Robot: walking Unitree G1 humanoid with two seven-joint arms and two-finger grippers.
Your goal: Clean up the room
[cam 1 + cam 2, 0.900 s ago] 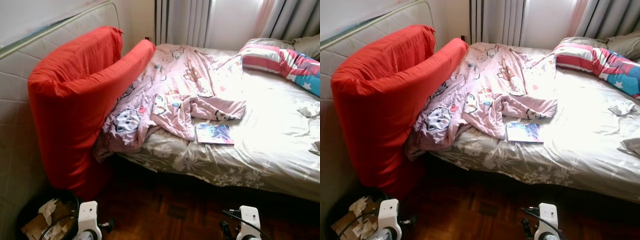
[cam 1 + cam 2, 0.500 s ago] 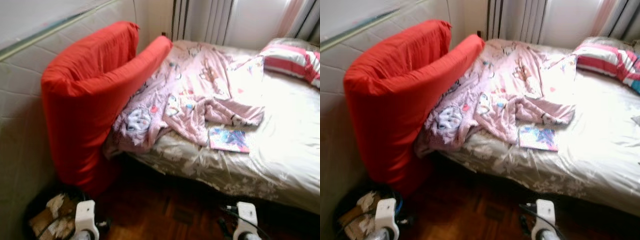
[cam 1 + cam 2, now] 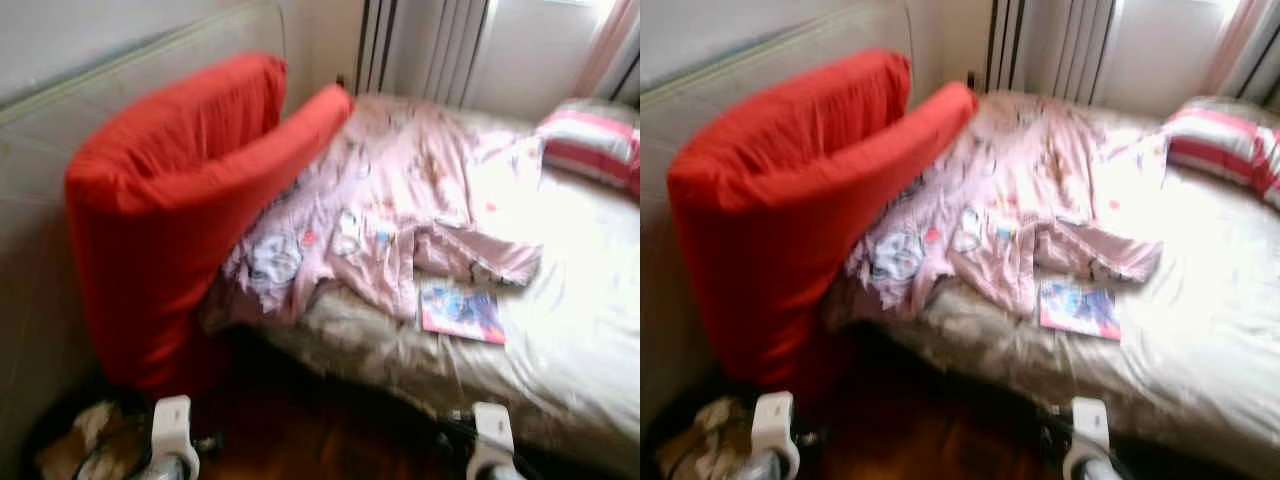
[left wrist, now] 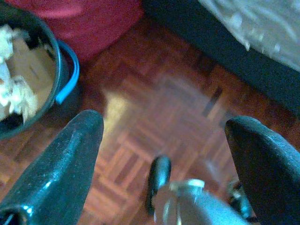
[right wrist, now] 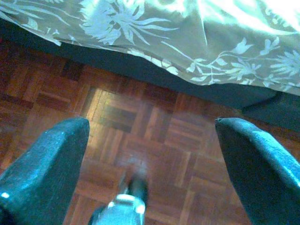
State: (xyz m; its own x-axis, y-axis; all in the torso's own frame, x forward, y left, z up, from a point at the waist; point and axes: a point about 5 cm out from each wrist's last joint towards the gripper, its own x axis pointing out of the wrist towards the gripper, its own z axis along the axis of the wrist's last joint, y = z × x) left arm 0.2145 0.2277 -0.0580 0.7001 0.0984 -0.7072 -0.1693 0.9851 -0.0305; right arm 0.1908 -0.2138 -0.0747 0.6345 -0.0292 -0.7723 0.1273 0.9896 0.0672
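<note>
book [image 3: 462, 312] on bed [image 3: 560, 340]; pink blanket [image 3: 400, 200] beside | both grippers spread

You're looking at a bedroom in somebody's home: an unmade bed [image 3: 560, 330] across the right of the frame with a rumpled pink cartoon blanket [image 3: 390, 200], a striped pillow [image 3: 590, 145] upper right, curtains [image 3: 430, 45] along the top, parquet floor [image 5: 140, 136] below.

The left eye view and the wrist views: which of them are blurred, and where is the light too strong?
Left eye view: blurred all over; the bed sheet near the curtains is washed out by window light, and the booklet has soft edges. Left wrist view: parquet floor smeared, bin soft. Right wrist view: sharper, with a glare patch on the floor.
</note>
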